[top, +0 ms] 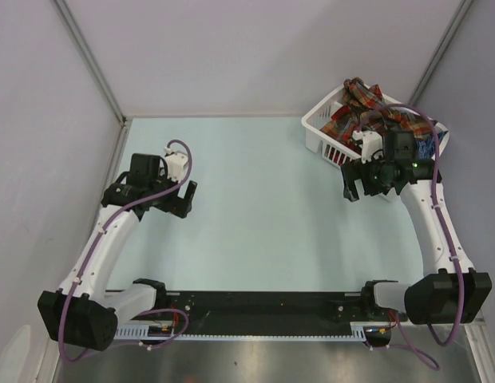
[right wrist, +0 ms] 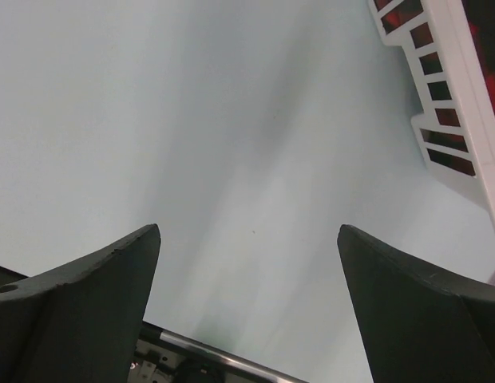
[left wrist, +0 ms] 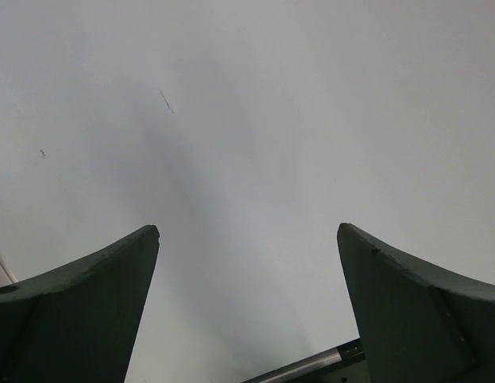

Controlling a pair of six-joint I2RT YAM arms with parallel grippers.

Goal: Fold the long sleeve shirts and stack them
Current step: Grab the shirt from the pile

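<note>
The long sleeve shirts [top: 367, 105] lie heaped in the white basket [top: 318, 134] just beside the right gripper [top: 357, 183], whose jaws stand spread and empty; the left gripper [top: 182, 199], equally spread, hangs well apart from them. Nothing looks unloaded, so the next move should be reaching in to pinch one shirt. Only the top view shows the plaid; the right wrist view catches the basket's slatted wall and some red and dark cloth inside.

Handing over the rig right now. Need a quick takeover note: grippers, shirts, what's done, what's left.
Left gripper: jaws open, empty, over the bare table on the left.
Right gripper: jaws open, empty, just in front of the white basket.
Shirts: heaped in the basket at far right, orange plaid on top.
Done: nothing folded or stacked.
Left: pull out each shirt, fold, stack.
</note>
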